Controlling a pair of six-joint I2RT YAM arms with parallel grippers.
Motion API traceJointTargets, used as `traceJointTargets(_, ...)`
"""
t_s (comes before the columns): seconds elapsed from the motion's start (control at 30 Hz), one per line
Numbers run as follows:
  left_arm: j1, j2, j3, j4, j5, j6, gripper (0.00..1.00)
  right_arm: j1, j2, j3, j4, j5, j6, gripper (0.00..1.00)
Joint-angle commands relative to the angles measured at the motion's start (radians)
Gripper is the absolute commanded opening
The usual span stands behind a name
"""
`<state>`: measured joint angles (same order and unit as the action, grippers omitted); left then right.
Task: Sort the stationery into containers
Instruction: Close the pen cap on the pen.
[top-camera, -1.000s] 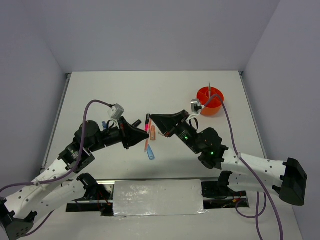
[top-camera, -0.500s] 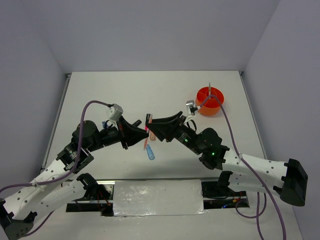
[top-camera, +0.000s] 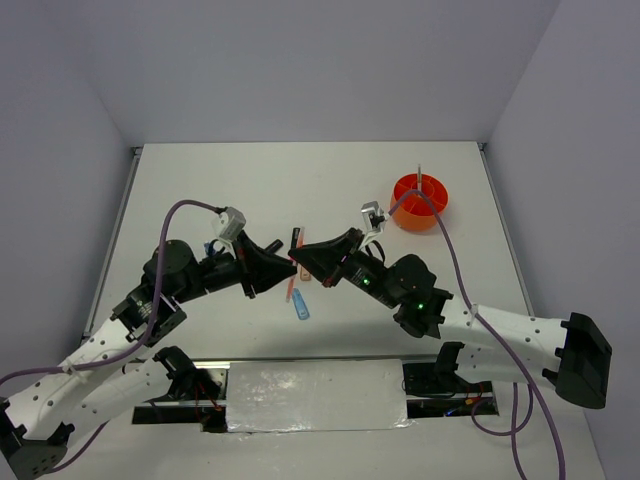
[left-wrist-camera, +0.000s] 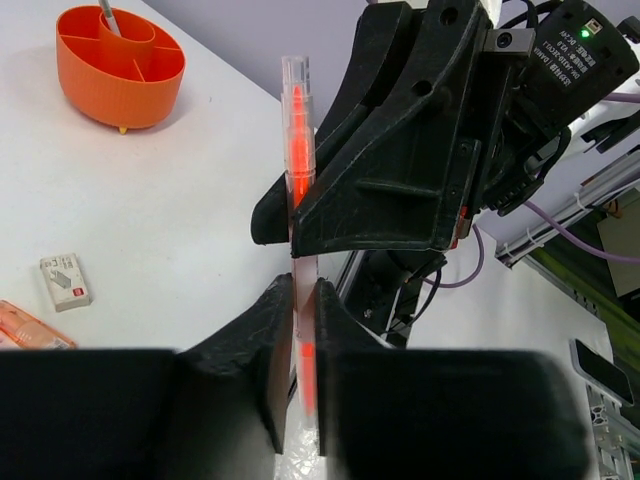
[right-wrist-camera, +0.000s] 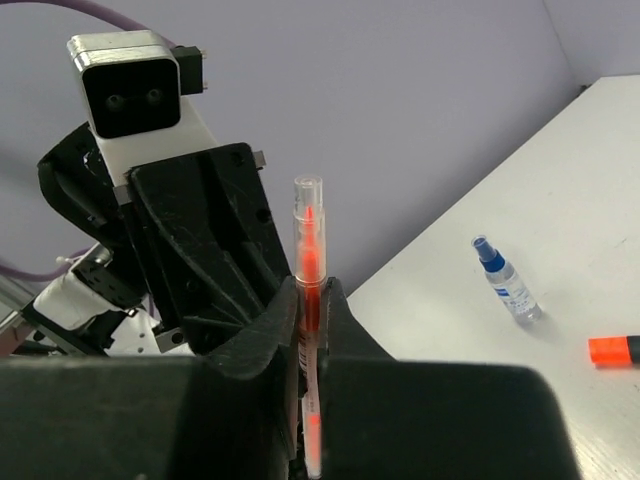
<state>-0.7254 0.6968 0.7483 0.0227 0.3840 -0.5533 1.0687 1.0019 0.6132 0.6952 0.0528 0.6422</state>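
A clear thin pen with an orange-red core (left-wrist-camera: 297, 150) stands upright between both grippers; it also shows in the right wrist view (right-wrist-camera: 309, 240). My left gripper (left-wrist-camera: 304, 310) is opening on its lower part. My right gripper (right-wrist-camera: 312, 305) is shut on the same pen from the opposite side. In the top view the two grippers, left (top-camera: 283, 272) and right (top-camera: 306, 257), meet tip to tip at mid-table. The orange divided tub (top-camera: 421, 202) sits far right with one pen (top-camera: 420, 176) standing in it.
A light-blue strip (top-camera: 301, 308) and a black highlighter (top-camera: 295, 238) lie by the grippers. A white piece (left-wrist-camera: 68, 282) and a peach bar (left-wrist-camera: 25, 325) lie on the table. A blue-capped bottle (right-wrist-camera: 507, 282) and an orange highlighter tip (right-wrist-camera: 612, 350) lie behind the left arm.
My right gripper has moved left and down to meet the left gripper and now clamps the pen the left one is letting go of. The left arm has barely moved.
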Motion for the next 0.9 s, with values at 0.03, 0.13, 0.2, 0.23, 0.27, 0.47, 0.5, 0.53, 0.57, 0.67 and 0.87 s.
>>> traceJointTargets(0.03,-0.003,0.003,0.046,0.065,0.003,0.016,0.39,0.019,-0.009,0.036,0.015,-0.024,-0.001,0.00)
traceJointTargets(0.13,-0.003,0.018,0.034,0.088,0.038,0.004,0.57,0.022,-0.016,0.043,0.007,-0.021,-0.009,0.00)
traceJointTargets(0.2,-0.003,0.029,0.026,0.098,0.053,0.000,0.58,0.022,-0.017,0.051,0.004,-0.024,-0.015,0.00)
traceJointTargets(0.23,-0.003,0.032,0.023,0.105,0.056,-0.002,0.57,0.022,-0.017,0.053,0.001,-0.024,-0.018,0.00)
traceJointTargets(0.27,-0.003,0.035,0.019,0.111,0.070,-0.003,0.55,0.022,-0.020,0.056,0.000,-0.025,-0.018,0.00)
traceJointTargets(0.47,-0.003,0.044,0.003,0.138,0.110,-0.002,0.23,0.025,-0.026,0.062,0.003,-0.033,-0.019,0.00)
traceJointTargets(0.5,-0.003,0.046,0.002,0.141,0.124,0.003,0.14,0.027,-0.026,0.062,0.004,-0.034,-0.019,0.00)
traceJointTargets(0.53,-0.003,0.046,0.002,0.144,0.131,0.003,0.09,0.027,-0.023,0.063,0.004,-0.041,-0.018,0.00)
traceJointTargets(0.57,-0.003,0.047,0.003,0.148,0.134,0.003,0.05,0.027,-0.025,0.066,0.004,-0.044,-0.019,0.01)
traceJointTargets(0.67,-0.003,0.043,0.005,0.135,0.128,0.004,0.00,0.028,-0.026,0.068,0.003,-0.048,-0.033,0.24)
traceJointTargets(0.87,-0.003,0.023,0.008,0.118,0.130,0.016,0.00,0.027,-0.060,0.063,-0.035,-0.015,-0.070,0.59)
